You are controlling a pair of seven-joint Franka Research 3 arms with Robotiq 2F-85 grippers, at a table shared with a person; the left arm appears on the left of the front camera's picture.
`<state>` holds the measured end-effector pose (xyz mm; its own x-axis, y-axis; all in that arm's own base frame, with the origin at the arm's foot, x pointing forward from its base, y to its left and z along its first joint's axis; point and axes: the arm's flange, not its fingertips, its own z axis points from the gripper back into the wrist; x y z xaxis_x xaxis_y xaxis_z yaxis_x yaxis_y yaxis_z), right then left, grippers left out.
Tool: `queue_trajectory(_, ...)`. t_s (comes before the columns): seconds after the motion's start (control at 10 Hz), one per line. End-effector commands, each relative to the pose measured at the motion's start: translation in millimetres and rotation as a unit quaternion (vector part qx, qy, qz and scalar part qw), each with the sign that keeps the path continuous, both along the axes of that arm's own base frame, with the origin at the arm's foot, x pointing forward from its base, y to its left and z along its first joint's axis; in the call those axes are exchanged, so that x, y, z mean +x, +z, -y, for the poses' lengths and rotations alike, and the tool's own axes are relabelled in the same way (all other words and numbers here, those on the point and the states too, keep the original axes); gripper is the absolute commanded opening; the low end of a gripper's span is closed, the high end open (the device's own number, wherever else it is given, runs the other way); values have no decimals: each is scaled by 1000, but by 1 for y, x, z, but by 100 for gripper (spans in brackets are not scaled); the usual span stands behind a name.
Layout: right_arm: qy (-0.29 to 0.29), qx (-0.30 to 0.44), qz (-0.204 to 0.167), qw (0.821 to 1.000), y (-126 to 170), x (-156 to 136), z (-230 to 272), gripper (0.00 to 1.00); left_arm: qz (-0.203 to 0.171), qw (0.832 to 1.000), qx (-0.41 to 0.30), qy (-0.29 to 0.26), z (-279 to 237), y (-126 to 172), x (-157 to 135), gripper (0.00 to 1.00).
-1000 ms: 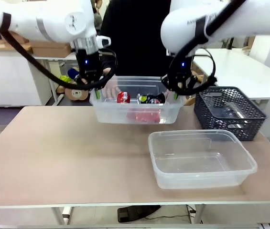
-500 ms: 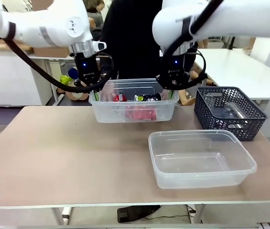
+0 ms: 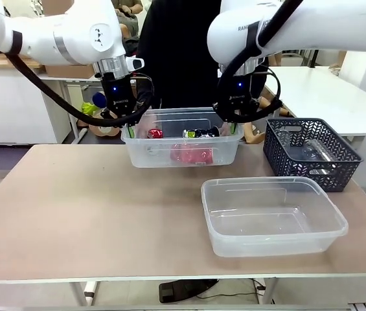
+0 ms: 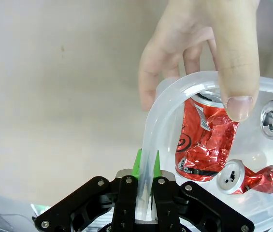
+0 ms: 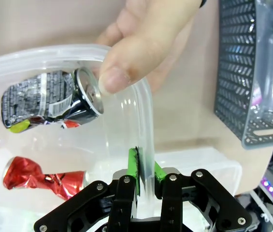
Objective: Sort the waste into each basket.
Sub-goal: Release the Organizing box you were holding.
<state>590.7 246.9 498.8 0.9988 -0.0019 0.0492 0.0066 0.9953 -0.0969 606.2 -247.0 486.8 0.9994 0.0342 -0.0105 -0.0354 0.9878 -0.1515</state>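
A clear tub [image 3: 183,152] with several crushed cans sits at the table's far side, held at both ends. My left gripper [image 3: 129,127] is shut on its left rim [image 4: 148,135], and my right gripper [image 3: 235,127] is shut on its right rim [image 5: 143,125]. A person's hand [image 4: 208,43] pinches the rim corner above my left gripper [image 4: 146,166]; another hand [image 5: 146,34] pinches it above my right gripper [image 5: 144,174]. Inside lie red cans [image 4: 206,140] [image 5: 44,178] and a black-and-silver can [image 5: 54,99]. The second clear tub [image 3: 273,217] stands empty at front right.
A dark lattice basket [image 3: 312,150] stands at the right edge of the table, with a clear plastic bottle [image 5: 271,72] inside it. Bare tabletop [image 3: 85,207] stretches across the left and front. The person stands right behind the held tub.
Both grippers and the held tub have shifted slightly over the last second. The cans inside slid; a red one moved toward the left end.
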Motion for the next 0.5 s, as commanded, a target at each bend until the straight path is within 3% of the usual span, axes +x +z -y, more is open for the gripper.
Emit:
queue_trajectory(0.0,3,3,4,1000,1,-1,-4,5,8,1000,0,-1,0,4,-2,6)
queue_trajectory(0.3,0,0,0,1000,0,0,0,5,8,1000,0,-1,0,4,-2,6)
queue_trajectory(0.4,-37,32,35,998,5,-14,27,5,8,1000,0,-1,0,4,-2,6)
